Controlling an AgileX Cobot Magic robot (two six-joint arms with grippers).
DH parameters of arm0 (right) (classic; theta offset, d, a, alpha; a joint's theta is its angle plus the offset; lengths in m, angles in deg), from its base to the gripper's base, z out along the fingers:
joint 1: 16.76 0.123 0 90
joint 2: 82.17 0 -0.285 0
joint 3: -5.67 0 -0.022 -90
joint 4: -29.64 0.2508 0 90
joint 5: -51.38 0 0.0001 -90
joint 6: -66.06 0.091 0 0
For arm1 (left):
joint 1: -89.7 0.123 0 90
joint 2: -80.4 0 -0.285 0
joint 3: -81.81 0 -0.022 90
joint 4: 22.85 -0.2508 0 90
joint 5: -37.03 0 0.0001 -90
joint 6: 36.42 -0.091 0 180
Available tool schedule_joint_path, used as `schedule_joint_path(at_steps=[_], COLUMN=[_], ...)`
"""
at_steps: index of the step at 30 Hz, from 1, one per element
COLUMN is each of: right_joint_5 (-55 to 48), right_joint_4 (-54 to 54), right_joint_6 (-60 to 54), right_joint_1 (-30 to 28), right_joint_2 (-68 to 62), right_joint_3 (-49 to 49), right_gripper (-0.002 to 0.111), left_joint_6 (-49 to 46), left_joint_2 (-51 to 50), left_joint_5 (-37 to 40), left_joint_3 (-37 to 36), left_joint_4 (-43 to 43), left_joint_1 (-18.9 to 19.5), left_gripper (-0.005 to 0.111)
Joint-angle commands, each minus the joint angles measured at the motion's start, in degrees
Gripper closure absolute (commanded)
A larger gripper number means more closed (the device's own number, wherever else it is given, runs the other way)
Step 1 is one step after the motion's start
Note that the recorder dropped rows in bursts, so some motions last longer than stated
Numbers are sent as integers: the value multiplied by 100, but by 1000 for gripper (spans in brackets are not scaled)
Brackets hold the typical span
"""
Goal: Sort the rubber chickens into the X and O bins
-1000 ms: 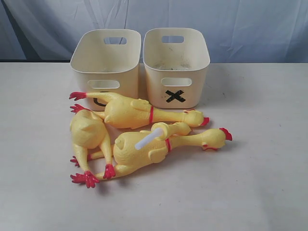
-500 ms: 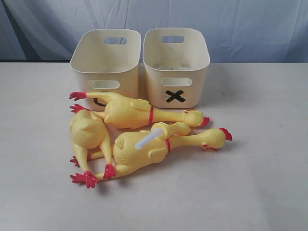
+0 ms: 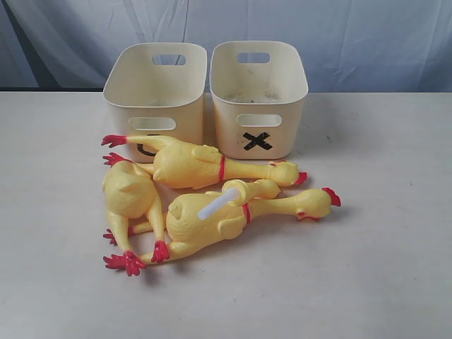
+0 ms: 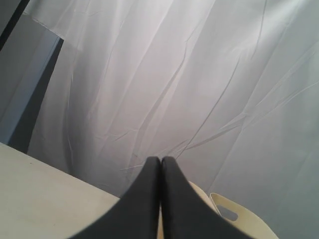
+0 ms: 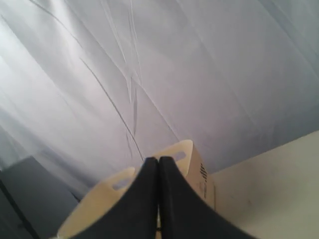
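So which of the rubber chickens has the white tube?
The short chicken wedged between the rear long chicken and the front long chicken. Its white tube lies across the front one's body; no other chicken shows one.

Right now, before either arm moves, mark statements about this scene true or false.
1. In the exterior view the X bin stands right of the other bin. True.
2. A chicken already lies in the X bin. False: the chickens all lie on the table.
3. A long chicken hides part of the other bin's mark. True.
4. The left end effector holds a chicken. False: the left end effector and right end effector are shut on nothing.
5. A white tube sticks out among the chickens. True.
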Motion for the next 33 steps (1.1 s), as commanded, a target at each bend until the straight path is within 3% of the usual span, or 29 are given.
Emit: schedule_joint_path(at_steps=[1,6,13,16,17,19,25,27,30,32,33], right_joint_5=[-878,-1655,-3147,-3169,-3169,-3090,-2592,-2385,-1846,-1507,-1353], right_joint_4=[556,2036,2781,3267,3484,3491,3474,3474,3769,4002,4040], right_joint_6=[-1395,-3998,-6146,-7317,-8465,-9572,-10886,-11267,-11916,-12170,-12413], right_joint_1=[-19,138,231,415,605,876,1429,1658,2296,2635,2830], right_joint_2=[-841,-2117,-4265,-4786,-5047,-5382,-5938,-6102,-6487,-6680,-6812], right_joint_3=[636,1301,2156,2230,2230,2230,2230,2230,2230,2230,2230], right_gripper=[109,109,109,109,109,109,108,100,59,49,52], left_joint_6=[36,36,36,36,36,36,36,36,36,36,36], left_joint_2=[24,24,24,24,24,24,24,24,24,24,24], left_joint_5=[58,264,480,480,480,480,480,480,480,480,478], left_joint_3=[30,30,30,30,30,30,30,30,30,30,30], left_joint_4=[-32,-32,-32,-32,-32,-32,-32,-32,-32,-32,-43], left_joint_1=[-63,-63,-63,-63,-63,-63,-63,-63,-63,-63,-63], left_gripper=[107,107,107,107,107,107,107,107,107,107,107])
